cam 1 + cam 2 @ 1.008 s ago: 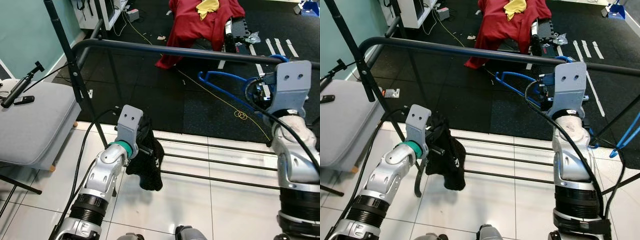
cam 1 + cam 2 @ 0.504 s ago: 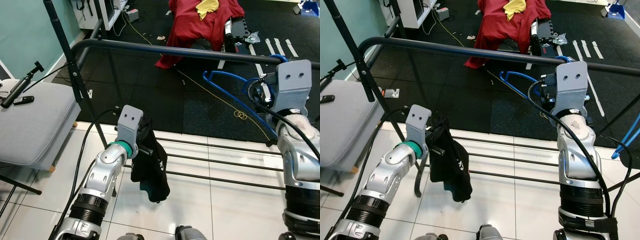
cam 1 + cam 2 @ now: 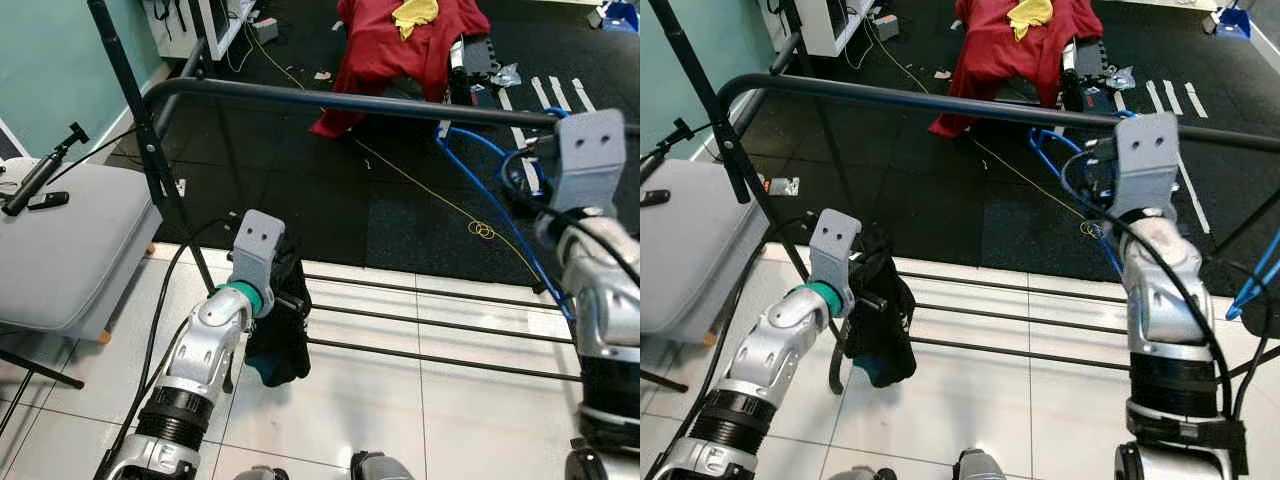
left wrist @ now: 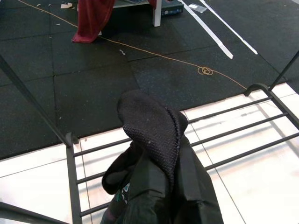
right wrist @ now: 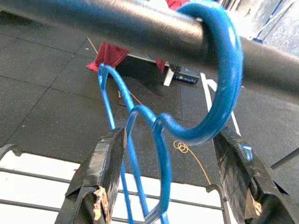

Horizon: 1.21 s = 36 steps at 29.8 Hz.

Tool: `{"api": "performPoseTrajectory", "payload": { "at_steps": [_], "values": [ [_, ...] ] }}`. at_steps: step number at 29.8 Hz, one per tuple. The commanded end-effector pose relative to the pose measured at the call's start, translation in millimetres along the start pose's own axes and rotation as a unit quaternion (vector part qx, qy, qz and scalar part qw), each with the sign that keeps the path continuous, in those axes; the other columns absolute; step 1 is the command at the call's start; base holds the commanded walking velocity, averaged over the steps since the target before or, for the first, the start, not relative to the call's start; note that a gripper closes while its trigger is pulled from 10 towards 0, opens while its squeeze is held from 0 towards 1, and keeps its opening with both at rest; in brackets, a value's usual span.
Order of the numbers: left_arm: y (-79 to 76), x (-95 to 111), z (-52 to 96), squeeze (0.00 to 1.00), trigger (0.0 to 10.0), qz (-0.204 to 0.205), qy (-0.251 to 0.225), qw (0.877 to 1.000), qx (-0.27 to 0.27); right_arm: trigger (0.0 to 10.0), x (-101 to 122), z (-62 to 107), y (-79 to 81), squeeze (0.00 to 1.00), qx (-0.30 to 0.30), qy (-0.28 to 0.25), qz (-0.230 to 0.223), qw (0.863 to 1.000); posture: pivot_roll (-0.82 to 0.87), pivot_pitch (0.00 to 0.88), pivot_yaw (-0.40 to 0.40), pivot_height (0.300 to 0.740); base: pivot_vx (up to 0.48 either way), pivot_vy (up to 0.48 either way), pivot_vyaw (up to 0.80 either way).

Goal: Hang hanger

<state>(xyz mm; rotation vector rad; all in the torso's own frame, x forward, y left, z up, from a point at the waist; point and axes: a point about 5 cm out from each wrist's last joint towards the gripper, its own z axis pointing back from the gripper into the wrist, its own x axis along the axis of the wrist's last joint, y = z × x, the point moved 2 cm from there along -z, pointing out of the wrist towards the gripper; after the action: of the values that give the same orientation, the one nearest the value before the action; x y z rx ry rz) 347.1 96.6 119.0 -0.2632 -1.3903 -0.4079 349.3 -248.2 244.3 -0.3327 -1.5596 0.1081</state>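
Right claw raised at rail, fingers spread around blue hanger

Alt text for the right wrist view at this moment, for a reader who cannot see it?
A blue hanger has its hook looped over a thick black rail, with the right gripper just below it, jaws spread wide and not touching the hanger. Behind lie dark floor mats and white tiles.

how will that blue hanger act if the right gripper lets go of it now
The blue hanger looks like thin, stiff plastic, so probably light and shape-holding. Its hook is over the round black rail, so it would likely stay on but swing. The right gripper is open around it.
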Motion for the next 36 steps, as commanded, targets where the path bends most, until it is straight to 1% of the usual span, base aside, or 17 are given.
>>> {"api": "performPoseTrajectory", "payload": {
  "at_steps": [1,4,5,7,8,9,10,11,12,13,14,18,20,21,22,23,36],
  "values": [
    [-2.2,0,-0.4,0.00,10.0,-0.007,0.004,1.000,-0.005,10.0,-4,-1.2,-3.5,0.00,-0.001,0.014,-0.002,1.000,-0.12,0.063,0.059,0.740,0.000,0.000,0.00],
    [-2.3,0,-0.4,0.00,10.0,-0.007,0.004,1.000,-0.005,10.0,-4,-2.3,-4.6,0.00,0.000,0.014,0.000,1.000,-0.12,0.063,0.059,0.740,0.000,0.000,0.00],
    [-2.4,0,-0.3,0.00,10.0,-0.007,0.005,1.000,-0.005,8.7,-5,-3.2,-5.1,0.00,0.002,0.016,0.001,1.000,-0.12,0.062,0.057,0.740,0.000,0.000,0.00],
    [-2.4,0,-0.3,0.00,10.0,-0.007,0.005,1.000,-0.005,8.7,-5,-3.2,-5.1,0.00,0.002,0.016,0.001,1.000,-0.12,0.062,0.057,0.740,0.000,0.000,0.00],
    [-2.3,-1,0.0,0.00,10.0,-0.007,0.005,1.000,-0.005,5.7,-6,-3.8,-5.1,0.00,0.004,0.018,0.001,1.000,-0.11,0.062,0.056,0.740,0.000,0.000,0.00],
    [-2.3,-1,0.0,0.00,10.0,-0.007,0.005,1.000,-0.005,5.7,-6,-3.8,-5.1,0.00,0.004,0.018,0.001,1.000,-0.11,0.062,0.056,0.740,0.000,0.000,0.00],
    [-1.9,-1,0.2,0.00,10.0,-0.007,0.005,1.000,-0.004,4.1,-8,-4.3,-4.2,0.00,0.008,0.022,-0.001,1.000,-0.11,0.062,0.056,0.740,0.000,0.000,0.00],
    [-1.9,-1,0.2,0.00,10.0,-0.007,0.005,1.000,-0.004,4.1,-8,-4.3,-4.2,0.00,0.008,0.022,-0.001,1.000,-0.11,0.062,0.056,0.740,0.000,0.000,0.00],
    [-1.4,-1,0.3,0.00,10.0,-0.007,0.005,1.000,-0.004,3.1,-9,-4.8,-3.0,0.00,0.013,0.025,-0.004,1.000,-0.11,0.062,0.057,0.740,0.000,0.000,0.00],
    [-1.4,-1,0.3,0.00,10.0,-0.007,0.005,1.000,-0.004,3.1,-9,-4.8,-3.0,0.00,0.013,0.025,-0.004,1.000,-0.11,0.062,0.057,0.740,0.000,0.000,0.00],
    [-0.9,-1,0.3,0.00,10.0,-0.008,0.006,1.000,-0.003,2.1,-11,-5.1,-2.0,0.00,0.017,0.028,-0.006,0.999,-0.11,0.061,0.056,0.740,0.000,0.000,0.00],
    [-0.1,0,0.1,0.00,10.0,-0.009,0.006,1.000,-0.003,1.8,-14,-6.0,-0.8,0.00,0.024,0.035,-0.006,0.999,-0.11,0.061,0.055,0.740,0.000,0.000,0.00],
    [0.0,0,0.0,0.00,10.0,-0.009,0.005,1.000,-0.003,1.5,-15,-6.2,-0.5,0.00,0.027,0.036,-0.006,0.999,-0.11,0.061,0.055,0.740,0.000,0.000,0.00],
    [0.1,0,-0.1,0.00,10.0,-0.009,0.005,1.000,-0.003,0.5,-15,-6.5,-0.4,0.00,0.028,0.037,-0.006,0.999,-0.11,0.060,0.055,0.740,0.000,0.000,0.00],
    [0.1,0,-0.1,0.00,10.0,-0.009,0.005,1.000,-0.003,0.5,-15,-6.5,-0.4,0.00,0.028,0.037,-0.006,0.999,-0.11,0.060,0.055,0.740,0.000,0.000,0.00],
    [0.0,1,-0.2,0.00,10.0,-0.009,0.005,1.000,-0.003,0.0,-15,-6.6,-0.3,0.00,0.030,0.038,-0.005,0.999,-0.11,0.058,0.055,0.740,0.000,0.000,0.00],
    [-1.2,3,-1.8,0.00,10.0,-0.015,0.002,1.000,-0.006,0.0,-12,-5.8,0.8,0.00,0.034,0.030,0.001,0.999,-0.11,0.042,0.055,0.740,0.000,0.000,0.00]
  ]
}}
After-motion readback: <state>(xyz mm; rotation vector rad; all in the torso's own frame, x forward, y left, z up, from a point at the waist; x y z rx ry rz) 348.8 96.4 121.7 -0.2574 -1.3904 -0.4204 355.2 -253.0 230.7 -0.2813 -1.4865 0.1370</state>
